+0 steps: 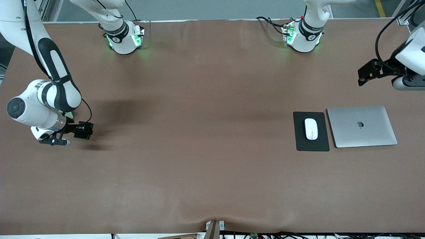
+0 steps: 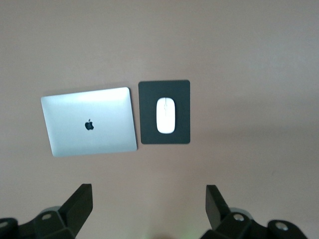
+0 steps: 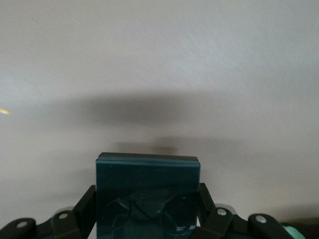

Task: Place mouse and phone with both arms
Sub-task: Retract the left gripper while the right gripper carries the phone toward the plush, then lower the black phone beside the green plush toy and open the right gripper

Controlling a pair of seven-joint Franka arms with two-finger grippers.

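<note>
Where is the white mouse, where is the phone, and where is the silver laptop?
mouse [image 1: 311, 128]: front view, middle of its white top, on the black pad.
phone [image 3: 147, 196]: right wrist view, its dark glossy face, held between the right gripper's fingers.
laptop [image 1: 362, 126]: front view, middle of its closed lid.

mouse [image 2: 165, 115] on pad [image 2: 165, 87], beside laptop [image 2: 89, 121]

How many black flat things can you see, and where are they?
2. The mouse pad lies on the table beside the laptop, with the mouse on it. The phone is held in the right end effector, above the right arm's end of the table.
</note>
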